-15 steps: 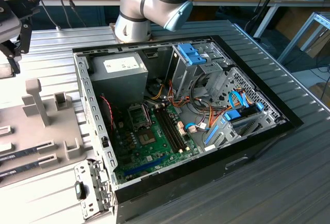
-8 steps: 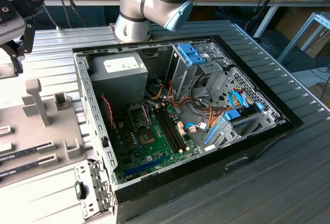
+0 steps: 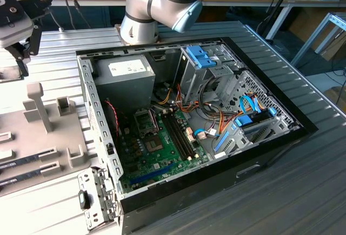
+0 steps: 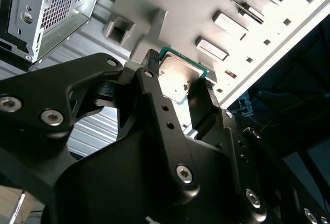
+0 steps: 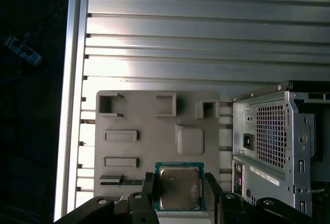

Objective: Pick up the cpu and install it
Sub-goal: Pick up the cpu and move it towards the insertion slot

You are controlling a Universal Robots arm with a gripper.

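In both wrist views the cpu [image 5: 179, 187] [image 4: 178, 77], a small square chip with a silver top and thin green rim, sits clamped between my black fingers [image 5: 148, 189]. My gripper [image 5: 179, 193] [image 4: 179, 82] is shut on it and holds it above the grey fixture plate [image 5: 154, 131]. In the exterior view my gripper [image 3: 21, 51] hangs at the far left, over that plate [image 3: 32, 138]. The open computer case [image 3: 189, 127] lies to the exterior view's right of it. Inside are the green motherboard [image 3: 157, 151] and its silver socket frame [image 3: 145, 121].
The fixture plate carries raised blocks and slots [image 5: 121, 135], with a square pad [image 5: 190, 139]. The case's rear panel [image 5: 273, 147] stands close beside the plate. A ribbed metal table [image 5: 206, 38] lies under everything. The arm's base [image 3: 146, 13] stands behind the case.
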